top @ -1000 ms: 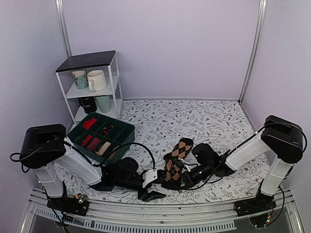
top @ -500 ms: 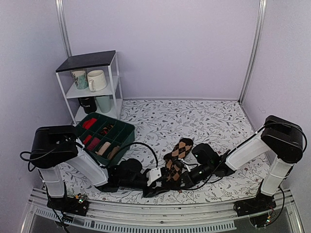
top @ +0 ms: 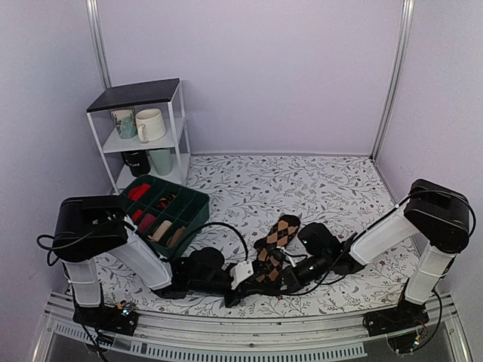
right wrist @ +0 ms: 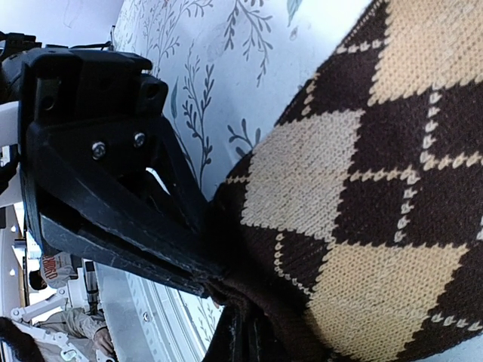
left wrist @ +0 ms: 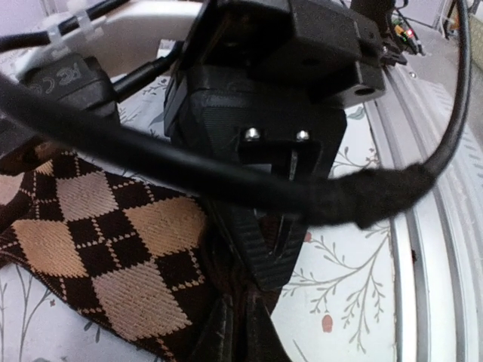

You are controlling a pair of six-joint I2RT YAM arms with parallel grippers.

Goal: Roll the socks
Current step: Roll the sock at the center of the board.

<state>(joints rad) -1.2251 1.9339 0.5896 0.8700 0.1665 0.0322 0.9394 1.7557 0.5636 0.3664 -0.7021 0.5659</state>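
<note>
Both arms are folded low, forearms reaching inward toward each other. Left gripper (top: 256, 281) and right gripper (top: 272, 280) sit nose to nose, nearly touching. Jaws on both are closed down, each pinching the near edge of the socks (top: 283, 231).

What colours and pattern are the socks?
The socks are dark brown with tan argyle diamonds, clearest in the right wrist view.
</note>
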